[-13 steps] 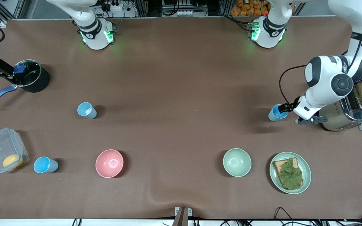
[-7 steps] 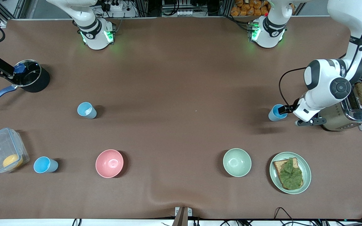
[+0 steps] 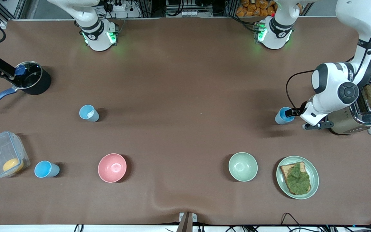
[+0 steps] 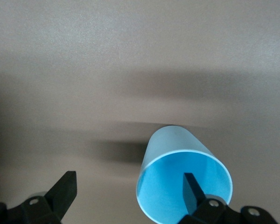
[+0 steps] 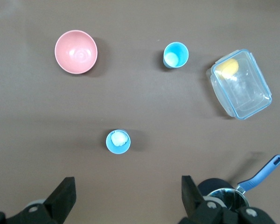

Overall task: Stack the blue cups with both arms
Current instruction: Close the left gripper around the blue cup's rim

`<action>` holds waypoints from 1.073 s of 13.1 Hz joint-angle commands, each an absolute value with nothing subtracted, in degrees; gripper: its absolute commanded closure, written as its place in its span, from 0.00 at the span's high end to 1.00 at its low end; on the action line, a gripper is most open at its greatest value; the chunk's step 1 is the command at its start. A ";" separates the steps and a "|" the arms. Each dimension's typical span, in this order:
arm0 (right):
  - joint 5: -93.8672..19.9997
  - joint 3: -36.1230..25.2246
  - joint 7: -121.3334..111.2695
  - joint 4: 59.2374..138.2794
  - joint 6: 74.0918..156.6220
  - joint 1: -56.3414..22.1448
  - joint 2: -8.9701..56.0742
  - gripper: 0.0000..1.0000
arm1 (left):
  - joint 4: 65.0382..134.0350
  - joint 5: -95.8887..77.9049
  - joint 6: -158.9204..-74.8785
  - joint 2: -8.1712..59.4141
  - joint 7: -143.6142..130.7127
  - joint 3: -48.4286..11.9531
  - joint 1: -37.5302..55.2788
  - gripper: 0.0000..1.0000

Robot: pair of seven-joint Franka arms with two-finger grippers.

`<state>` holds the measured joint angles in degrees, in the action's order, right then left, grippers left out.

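At the left arm's end of the counter [image 3: 185,80], the left end effector [image 4: 130,191] stands wide open at a blue cup [image 4: 182,179], one finger [image 4: 192,189] inside the rim, the other well clear of its wall; closing squarely on that wall before lifting should keep the cup upright. The toaster [image 3: 359,117] crowds the wrist. The right end effector [image 5: 126,198], open and empty, waits high over the pot [image 3: 32,82], two more blue cups [image 5: 118,141] below it, near a pink bowl [image 3: 112,167] and container [image 3: 3,158].

the left arm's elbow has drawn slightly toward the toaster [image 3: 357,116] (its claw [image 3: 290,112] seemingly unmoved).
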<state>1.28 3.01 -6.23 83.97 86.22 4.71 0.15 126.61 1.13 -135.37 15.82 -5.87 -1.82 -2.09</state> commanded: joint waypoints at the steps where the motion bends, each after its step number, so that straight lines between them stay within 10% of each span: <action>1: 1.14 3.60 -5.89 83.32 83.94 5.10 -0.35 1.00 | 127.00 2.11 -136.49 16.26 -4.92 -2.02 -2.37 0.99; 7: 1.14 3.78 -5.89 83.06 82.88 4.83 -0.26 1.00 | 127.00 2.11 -137.20 17.58 -4.92 -2.02 -2.11 0.61; 12: 1.14 3.78 -6.15 82.97 82.35 4.83 -0.26 1.00 | 126.48 2.11 -137.64 18.72 -5.36 -2.11 -2.02 0.00; 14: 1.14 3.78 -6.33 82.88 82.35 4.92 -0.26 1.00 | 126.30 2.02 -137.64 18.72 -5.54 -2.11 -1.93 0.00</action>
<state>1.26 3.49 -6.23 83.54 83.32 4.70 0.15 126.58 1.13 -136.98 18.43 -5.84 -2.06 -1.97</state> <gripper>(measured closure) 0.000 0.907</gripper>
